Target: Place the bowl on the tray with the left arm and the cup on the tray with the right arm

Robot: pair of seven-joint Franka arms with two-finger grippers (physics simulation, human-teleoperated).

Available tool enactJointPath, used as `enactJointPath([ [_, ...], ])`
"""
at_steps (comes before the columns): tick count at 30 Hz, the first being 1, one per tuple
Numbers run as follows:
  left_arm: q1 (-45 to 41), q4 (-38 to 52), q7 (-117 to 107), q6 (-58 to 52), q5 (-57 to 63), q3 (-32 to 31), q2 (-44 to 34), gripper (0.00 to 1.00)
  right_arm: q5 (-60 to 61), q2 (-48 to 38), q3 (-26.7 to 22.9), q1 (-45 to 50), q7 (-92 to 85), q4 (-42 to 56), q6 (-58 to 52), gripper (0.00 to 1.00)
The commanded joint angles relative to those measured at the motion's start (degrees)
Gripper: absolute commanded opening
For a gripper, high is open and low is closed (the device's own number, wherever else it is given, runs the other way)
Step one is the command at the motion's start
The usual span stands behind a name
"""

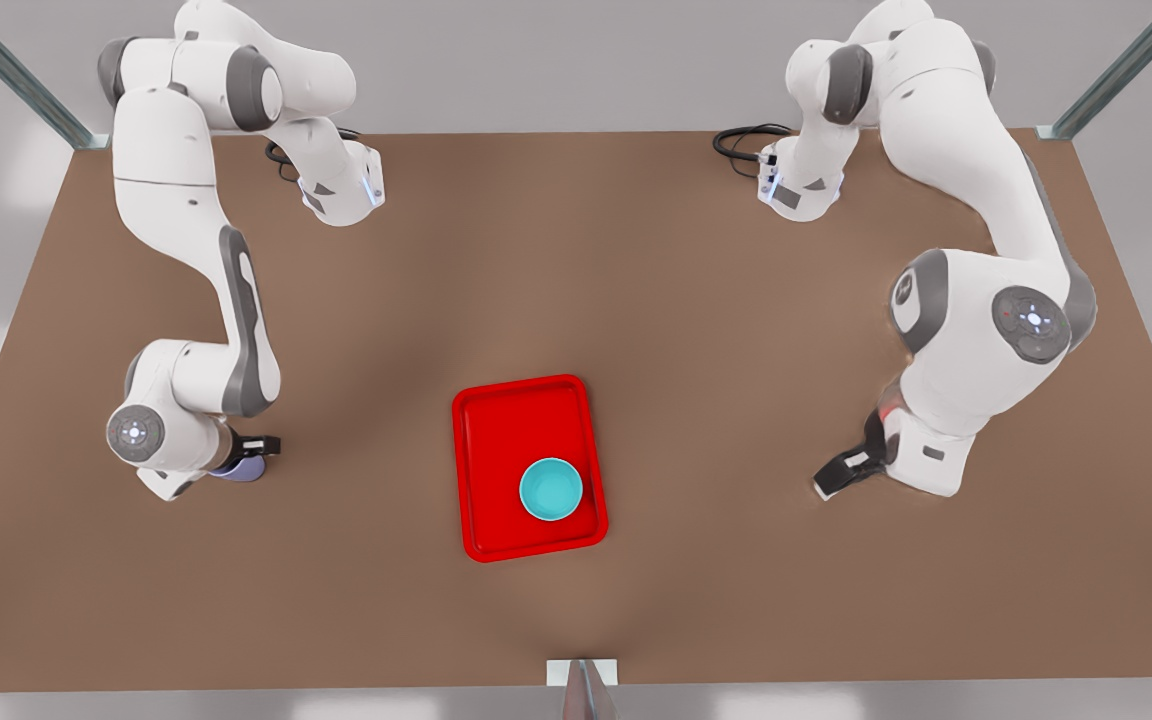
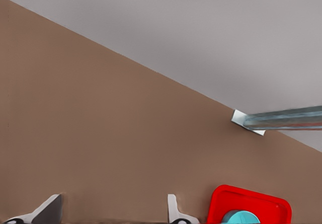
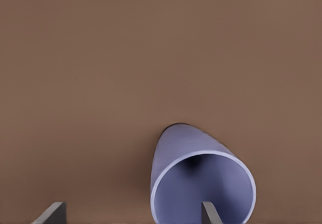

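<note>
Fingers of the right gripper [image 3: 133, 215] stood spread, one tip inside the smooth lavender cup [image 3: 201, 178], the other outside its rim, near the table's [image 1: 636, 280] edge at the front view's left. The left gripper [image 1: 848, 468], fingers parted and empty, hovered toward the opposite edge. The round teal bowl [image 1: 550, 489] sat inside the glossy red tray [image 1: 481, 470], by its near corner.

Brown table [image 1: 576, 280] spanning the scene, pale grey floor showing around it. Metal frame struts sitting at both far corners [image 1: 26, 85] [image 1: 1121, 70]. White bracket [image 1: 582, 672] sitting at near edge. Black cables [image 1: 746, 140] lying coiled at far edge.
</note>
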Motion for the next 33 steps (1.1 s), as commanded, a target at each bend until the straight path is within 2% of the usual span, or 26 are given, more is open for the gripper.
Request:
enactJointPath([
  [1, -0.03, 0.05, 17.80, -23.82, 3.06, 1.60, -2.06, 1.00, 0.11, 0.50, -0.18, 0.04, -1.50, -0.01, 1.11, 1.00],
  [2, 1.72, 0.05, 18.67, -25.40, 4.20, 0.98, -4.60, 1.00, 0.11, 0.76, -0.27, 0.04, -1.50, -0.01, 1.11, 1.00],
  [3, 10.67, -4.50, 21.23, -24.62, 4.73, -8.67, -9.96, 1.00, 0.11, 0.85, -0.27, 0.04, -1.41, -0.18, 1.11, 1.00],
  [4, 13.42, -15.38, 24.46, -16.38, 10.86, -13.43, -16.63, 1.00, 0.02, 0.85, -0.27, 0.04, -1.41, -0.53, 1.02, 1.00],
  [5, 14.29, -20.42, 33.77, -14.16, 12.55, -13.35, -20.16, 1.00, 0.02, 0.85, -0.36, 0.04, -1.32, -0.97, 1.02, 1.00],
  [7, 15.00, -27.63, 34.32, -9.06, 12.64, -13.35, -24.74, 1.00, 0.02, 0.85, -0.36, 0.04, -1.32, -1.41, 0.93, 1.00],
  [18, 14.12, -23.95, 34.41, -10.64, 12.64, -13.35, -23.16, 1.00, -0.07, 3.49, -0.62, 0.30, -0.88, -0.89, 1.11, 1.00],
  [19, 14.39, -23.95, 34.15, -10.64, 12.29, -13.17, -23.07, 1.00, -0.16, 3.66, -0.62, 0.30, -0.88, -0.88, 1.11, 0.95],
  [20, 14.21, -23.95, 34.23, -10.64, 12.55, -13.17, -23.07, 1.00, -0.16, 3.66, -0.71, 0.30, -0.97, -0.88, 1.11, 0.82],
  [21, 14.30, -23.95, 34.32, -10.64, 12.55, -13.17, -23.07, 1.00, -0.33, 3.75, -0.97, 0.30, -1.59, -0.88, 1.02, 0.63],
  [22, 14.30, -23.95, 34.32, -10.73, 12.55, -13.17, -22.63, 1.00, -0.42, 3.84, -1.15, 0.30, -1.67, -0.88, 1.02, 0.50],
  [25, 14.21, -23.95, 34.24, -10.73, 12.55, -13.17, -22.63, 1.00, -0.42, 3.93, -1.41, 0.30, -2.03, -0.88, 1.02, 0.38],
  [26, 14.21, -23.95, 34.24, -10.73, 12.55, -13.17, -22.63, 1.00, -0.42, 3.93, -1.50, 0.30, -2.11, -0.88, 1.02, 0.30],
  [28, 14.21, -23.95, 34.24, -10.73, 12.46, -13.17, -22.63, 1.00, -0.42, 3.93, -1.50, 0.30, -2.29, -0.62, 0.49, 0.23],
  [33, 14.21, -23.95, 34.24, -10.73, 12.47, -13.17, -22.63, 1.00, -0.24, 3.75, -1.50, 0.39, -5.01, 0.43, -1.96, 0.21],
])
